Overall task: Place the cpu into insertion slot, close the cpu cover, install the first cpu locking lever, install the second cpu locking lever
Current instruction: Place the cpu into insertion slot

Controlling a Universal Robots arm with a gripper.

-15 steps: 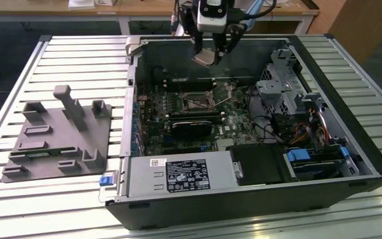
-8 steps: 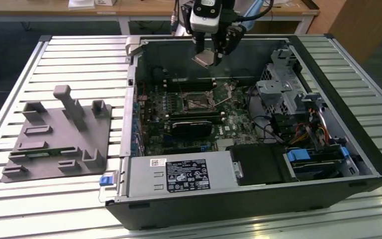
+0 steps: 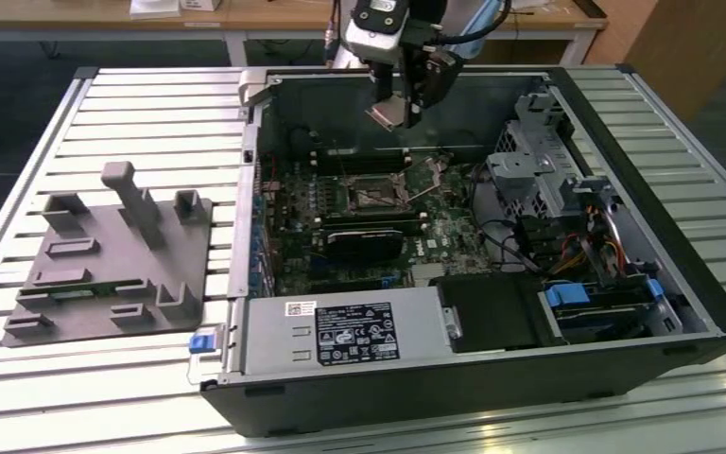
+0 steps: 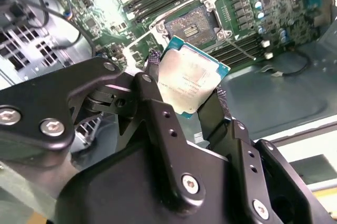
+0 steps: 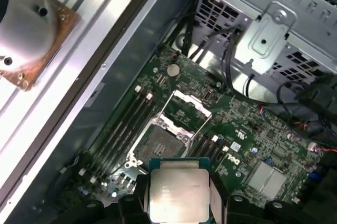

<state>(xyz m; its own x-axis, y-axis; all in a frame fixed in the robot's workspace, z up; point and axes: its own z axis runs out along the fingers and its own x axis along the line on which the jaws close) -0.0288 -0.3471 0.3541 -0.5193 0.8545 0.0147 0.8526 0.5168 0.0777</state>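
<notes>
My gripper [image 3: 396, 112] hangs above the open computer case, shut on the cpu [image 3: 388, 114]. Both wrist views show the cpu [image 4: 192, 79] [image 5: 178, 193] as a pale silvery square chip on a green rim, pinched edge to edge between the black fingers [image 4: 154, 84]. It is in the air, apart from the board. Below lies the insertion slot [image 3: 370, 195] [image 4: 194, 23] [image 5: 159, 144], a dark square recess with a metal rim and nothing in it. The cpu cover [image 5: 185, 110] [image 4: 138, 48] stands flipped open beside the slot. A thin locking lever [image 4: 243, 49] sticks out free near the slot.
Long black memory slots [image 5: 122, 129] flank the socket. A drive cage [image 3: 537, 161] and cables [image 3: 578, 251] fill the exterior view's right side of the case. The grey power-supply box [image 3: 337, 333] sits at the front. A grey foam fixture [image 3: 111, 255] lies on the slatted table.
</notes>
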